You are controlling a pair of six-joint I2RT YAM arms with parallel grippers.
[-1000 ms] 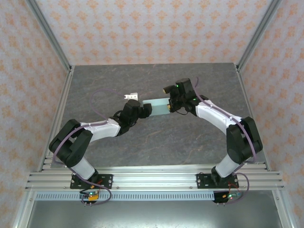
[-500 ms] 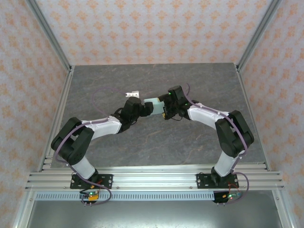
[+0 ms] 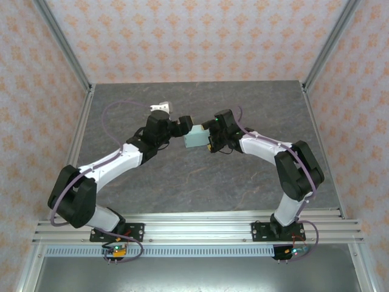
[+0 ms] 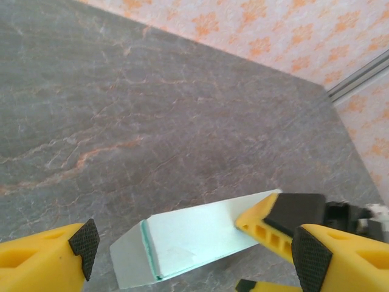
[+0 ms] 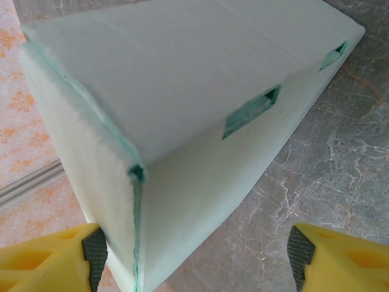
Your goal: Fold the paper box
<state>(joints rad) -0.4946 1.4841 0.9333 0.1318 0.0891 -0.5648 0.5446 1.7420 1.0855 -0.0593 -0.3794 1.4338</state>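
The left gripper (image 4: 196, 246) stands wide open. Its two yellow fingers (image 4: 42, 261) flank one end of the paper box (image 4: 200, 234) without touching it. The right gripper (image 5: 196, 252) is also spread wide around the box's other end. One black pad (image 5: 94, 249) sits at the box's near edge, and bare stone shows between the card and the other finger. The box rests on the table.

From above, the left gripper (image 3: 184, 123) and right gripper (image 3: 209, 141) meet at the paper box (image 3: 196, 137), which sits just behind mid-table. The box's edges show a darker mint line, and two slots (image 5: 252, 109) are cut in one face.

There are two arms, two grippers and one box. Open table (image 3: 182, 176) runs out from the box on every side, with the most room toward the left and right sides and less toward the back wall.

The surface is grey marbled stone with rust veins. Pale walls (image 3: 200, 36) with an orange motif enclose it, and slanted metal posts (image 3: 64, 52) stand at the corners.
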